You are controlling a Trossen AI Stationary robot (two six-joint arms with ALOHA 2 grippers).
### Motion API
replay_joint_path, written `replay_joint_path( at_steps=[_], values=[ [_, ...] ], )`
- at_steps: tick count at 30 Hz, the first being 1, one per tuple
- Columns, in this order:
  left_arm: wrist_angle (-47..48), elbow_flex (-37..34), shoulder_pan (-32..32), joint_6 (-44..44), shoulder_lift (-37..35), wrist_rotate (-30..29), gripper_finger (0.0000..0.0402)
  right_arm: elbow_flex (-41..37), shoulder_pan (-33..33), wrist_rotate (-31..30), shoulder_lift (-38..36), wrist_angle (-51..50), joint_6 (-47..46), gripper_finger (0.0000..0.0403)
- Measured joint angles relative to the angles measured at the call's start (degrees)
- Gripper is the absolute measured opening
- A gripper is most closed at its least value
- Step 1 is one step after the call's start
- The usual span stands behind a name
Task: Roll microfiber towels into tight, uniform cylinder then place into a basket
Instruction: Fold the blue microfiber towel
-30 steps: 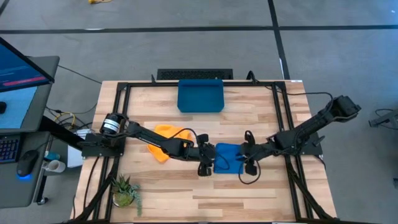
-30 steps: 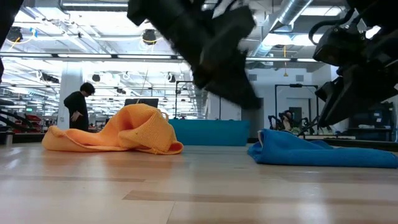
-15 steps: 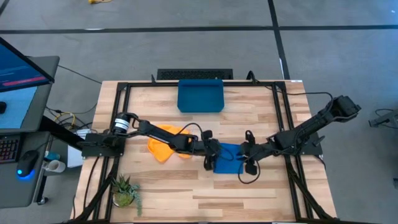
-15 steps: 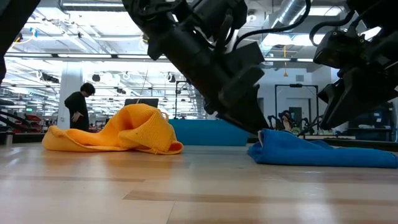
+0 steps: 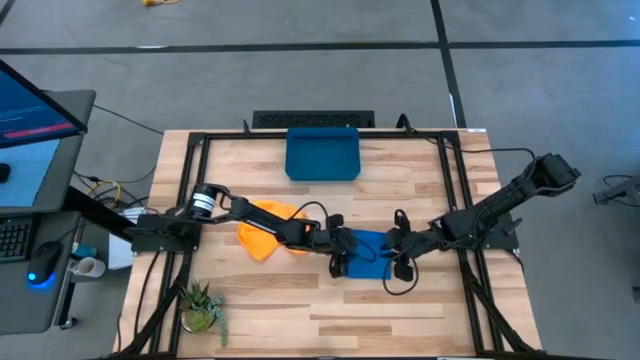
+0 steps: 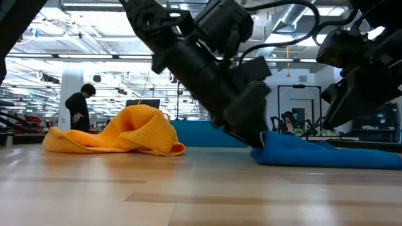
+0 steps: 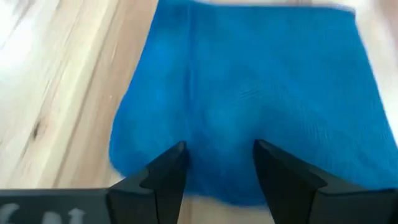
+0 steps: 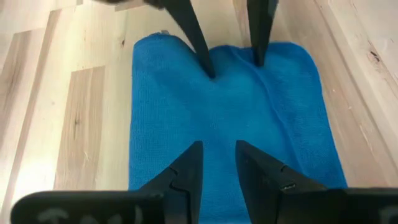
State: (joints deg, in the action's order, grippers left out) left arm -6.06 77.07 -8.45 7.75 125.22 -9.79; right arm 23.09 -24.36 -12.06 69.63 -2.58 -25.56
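Early going: blue towel (image 5: 367, 254) lies unrolled at desk (image 5: 400, 300) centre, left claw (image 7: 216, 163) open over its nine o'clock edge, right claw (image 8: 217, 163) part-open at three; yellow towel (image 5: 262, 226) crumpled, basket (image 5: 322, 154) at twelve o'clock unfilled

You will find no legible text, label, brand, number or sign anywhere in these views. The flat computer monitor (image 5: 35, 112) standing left of the pale wooden bench (image 5: 260, 300) shows only red and blue bands on its screen, too small to read as words. On the body of the left arm's dark tool, at the edge of its own wrist view, faint pale marks appear, but you cannot make them out as letters. The hall seen beyond the bench in the low view offers lights, ducts and frames, with no sign you can read.
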Motion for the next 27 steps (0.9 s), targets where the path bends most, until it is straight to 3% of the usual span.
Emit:
replay_joint_path(
  at_steps=[16,27],
  values=[
    [0.5,0.0,-0.7,-1.0,-0.6,-0.1,0.0173,0.0,0.0,0.0,0.0,-0.4,0.0,0.0118],
    [0.5,0.0,-0.8,-2.3,-0.7,-0.1,0.0053,0.0,0.0,0.0,0.0,-0.4,0.0,0.0118]
  ],
)
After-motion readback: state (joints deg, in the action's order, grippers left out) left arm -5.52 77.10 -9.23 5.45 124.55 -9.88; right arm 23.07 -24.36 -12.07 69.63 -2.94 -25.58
